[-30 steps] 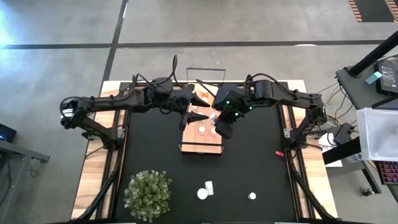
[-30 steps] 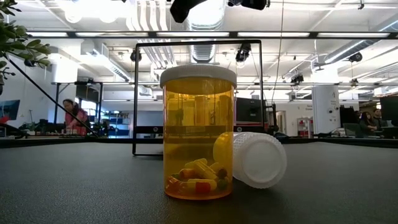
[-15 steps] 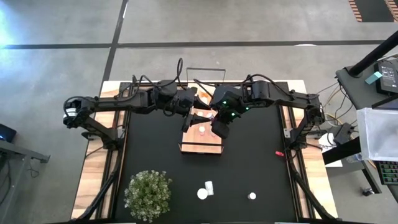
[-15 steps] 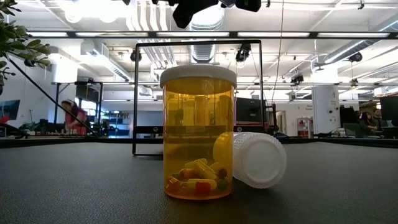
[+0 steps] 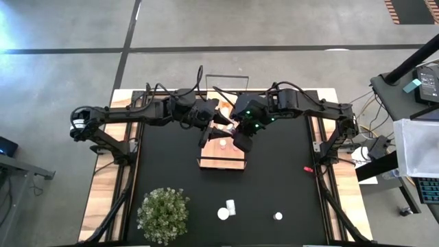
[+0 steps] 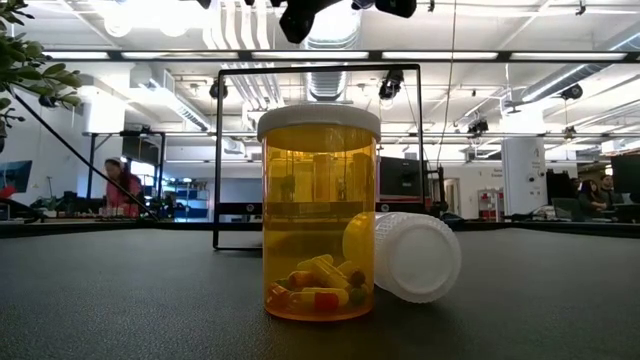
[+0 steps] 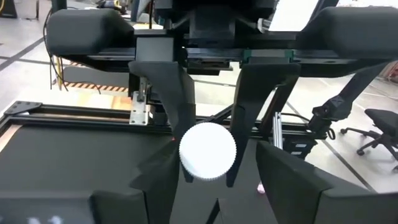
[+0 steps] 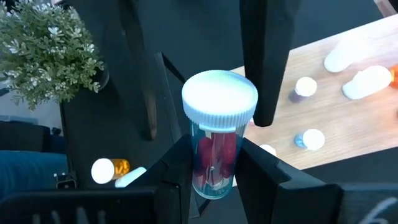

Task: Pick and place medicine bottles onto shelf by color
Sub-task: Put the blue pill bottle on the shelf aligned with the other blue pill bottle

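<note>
Right gripper [image 8: 214,163] clamped on a white-capped bottle of red pills [image 8: 216,140], long axis tilted well over, above the light-wood shelf [image 5: 230,156]. Left gripper [image 7: 208,167] directly opposite, fingers [image 7: 177,102] straddling the same white cap [image 7: 208,151]; contact not discernible. Nearer still: shelf bottles [image 8: 305,87] just beyond, amber bottle [image 6: 319,213] far off on the mat.

A grey concrete floor [image 5: 62,89] crossed by dark lines surrounds the table [image 5: 103,199], whose light-wood edges frame a black mat [image 5: 281,185]. Beyond, white ceiling ducts [image 6: 240,25] and strip lights [image 6: 520,57] hang over distant desks; an office chair [image 7: 376,127] stands aside.
</note>
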Robot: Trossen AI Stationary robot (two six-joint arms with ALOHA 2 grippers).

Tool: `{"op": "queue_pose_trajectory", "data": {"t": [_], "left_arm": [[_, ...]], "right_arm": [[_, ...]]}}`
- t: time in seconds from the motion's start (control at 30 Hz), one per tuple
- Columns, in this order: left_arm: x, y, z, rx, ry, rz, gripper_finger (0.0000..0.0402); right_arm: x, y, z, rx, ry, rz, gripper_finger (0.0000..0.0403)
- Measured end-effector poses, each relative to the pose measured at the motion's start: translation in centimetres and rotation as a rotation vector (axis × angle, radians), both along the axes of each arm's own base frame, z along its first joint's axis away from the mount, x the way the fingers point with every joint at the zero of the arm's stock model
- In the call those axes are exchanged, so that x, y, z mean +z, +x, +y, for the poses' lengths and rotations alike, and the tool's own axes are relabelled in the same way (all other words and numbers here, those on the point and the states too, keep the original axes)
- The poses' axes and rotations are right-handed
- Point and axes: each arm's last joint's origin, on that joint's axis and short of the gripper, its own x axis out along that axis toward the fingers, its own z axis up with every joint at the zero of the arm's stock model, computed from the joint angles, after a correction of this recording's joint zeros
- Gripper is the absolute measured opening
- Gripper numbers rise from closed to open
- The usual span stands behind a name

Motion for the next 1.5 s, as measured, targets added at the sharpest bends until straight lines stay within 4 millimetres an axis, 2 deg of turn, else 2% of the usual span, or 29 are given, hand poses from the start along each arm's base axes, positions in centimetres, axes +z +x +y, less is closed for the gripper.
{"op": "queue_pose_trajectory", "data": {"t": [0.27, 0.63, 0.93, 1.07, 1.33, 1.5], "left_arm": [[0.0, 0.0, 0.0, 0.000, 0.001, -0.002, 0.0166], [0.0, 0.0, 0.0, 0.001, 0.004, -0.002, 0.0104], [0.0, 0.0, 0.0, -0.008, 0.002, 0.000, 0.0098], [0.0, 0.0, -0.1, -0.013, 0.001, 0.000, 0.0098], [0.0, 0.0, -0.3, -0.023, 0.000, -0.002, 0.0097], [-0.1, 0.0, -0.3, -0.023, -0.001, 0.005, 0.0097]], "right_arm": [[0.0, 0.0, 0.0, 0.003, -0.003, 0.000, 0.0089], [0.0, 0.0, 0.0, 0.007, -0.004, 0.000, 0.0089], [0.0, 0.0, 0.0, 0.017, -0.012, -0.002, 0.0090], [0.0, 0.0, 0.0, 0.018, -0.013, -0.002, 0.0111], [0.3, -0.2, 0.0, 0.015, -0.016, 0.001, 0.0186], [1.9, -1.8, -0.3, 0.005, -0.017, 0.043, 0.0212]]}}
